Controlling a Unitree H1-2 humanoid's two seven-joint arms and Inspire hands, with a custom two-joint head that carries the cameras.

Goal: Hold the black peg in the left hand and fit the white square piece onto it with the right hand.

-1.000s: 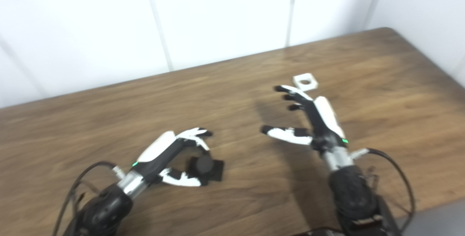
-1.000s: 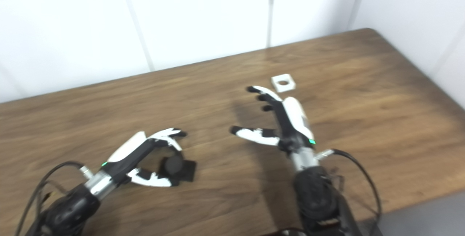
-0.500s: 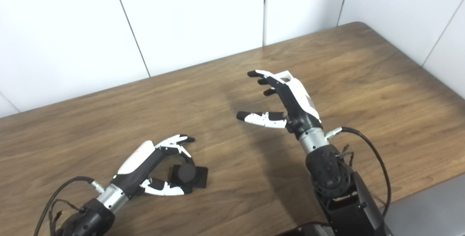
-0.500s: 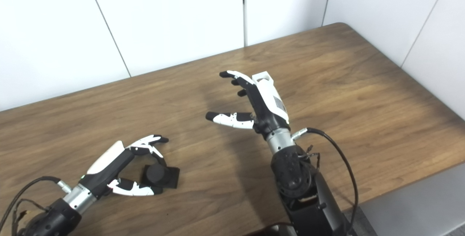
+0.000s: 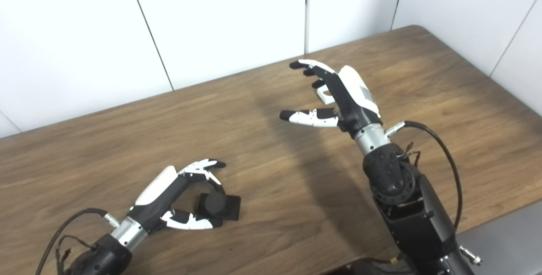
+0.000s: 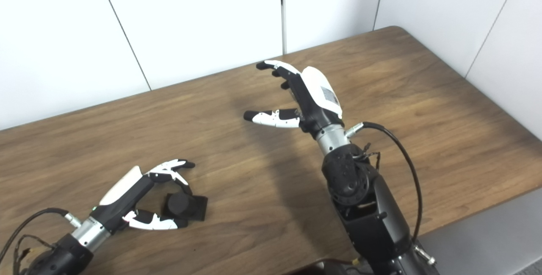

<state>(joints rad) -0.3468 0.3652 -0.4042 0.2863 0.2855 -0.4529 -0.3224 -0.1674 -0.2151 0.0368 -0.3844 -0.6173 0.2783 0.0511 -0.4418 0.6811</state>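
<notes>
The black peg (image 5: 216, 204) stands on its square black base on the wooden table (image 5: 444, 97), low in the view at about 7 o'clock from the table's middle. The left hand (image 5: 178, 198) lies low around it, arm coming in from the bottom left corner. Its fingers (image 5: 203, 167) arch over the peg from the far side and its thumb (image 5: 190, 223) reaches along the near side, close against the base. Whether fingers and thumb actually press on the peg cannot be told; there is a visible gap between the palm and the peg, but a fingertip and the thumb tip meet the peg and its base from both sides, so the hand reads as holding it.

The white square piece (image 5: 325, 93) lies on the table at about 1 o'clock from the middle, well apart from the peg. In the left eye view only a corner of it shows, between the right hand's fingers and thumb; in the right eye view the hand hides it.

The right hand (image 6: 311, 97) is raised above the table over the piece, its back turned to the camera. Its fingers (image 6: 275, 66) curl forward towards 11 o'clock and its thumb (image 6: 271, 118) juts out towards 9 o'clock, spread wide, holding nothing. Its shadow falls dark on the wood below.
</notes>
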